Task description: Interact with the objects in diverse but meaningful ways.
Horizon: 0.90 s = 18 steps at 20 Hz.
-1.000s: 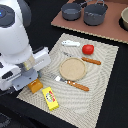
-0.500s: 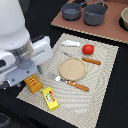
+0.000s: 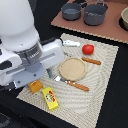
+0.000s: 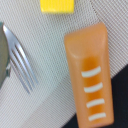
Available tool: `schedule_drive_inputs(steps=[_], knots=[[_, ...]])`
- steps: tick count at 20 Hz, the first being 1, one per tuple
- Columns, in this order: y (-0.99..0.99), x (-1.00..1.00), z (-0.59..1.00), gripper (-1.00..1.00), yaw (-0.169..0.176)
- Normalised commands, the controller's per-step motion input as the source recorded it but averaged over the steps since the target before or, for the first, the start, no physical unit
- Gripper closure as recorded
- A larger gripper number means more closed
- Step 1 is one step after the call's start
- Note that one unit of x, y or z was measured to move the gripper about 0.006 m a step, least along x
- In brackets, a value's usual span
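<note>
The orange ridged block lies at the near corner of the mat, and it fills the wrist view with its white ridges showing. My gripper hangs right above it. Its fingertips show below the hand in the exterior view and one finger shows at the left edge of the wrist view. The yellow packet lies just beside the block, with its edge in the wrist view. The red tomato ball and the white fish piece rest at the far side of the mat.
A round tan plate sits mid-mat, with a wooden-handled fork near it and another utensil on the far side. Two grey pots stand on a brown board. The mat's edge meets the dark table beside the block.
The arm has shifted a little toward the exterior view's right, over the orange block. The toys have not moved.
</note>
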Motion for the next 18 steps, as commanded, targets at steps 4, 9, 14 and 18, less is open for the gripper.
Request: schedule_drive_inputs(steps=[4,9,14,18], knots=[[-0.17,0.89,0.09,-1.00,-0.052],[-0.13,0.86,0.01,-1.00,-0.032],[-0.19,0.65,-0.10,-1.00,-0.021],[-0.17,0.43,-0.26,-1.00,-0.006]])
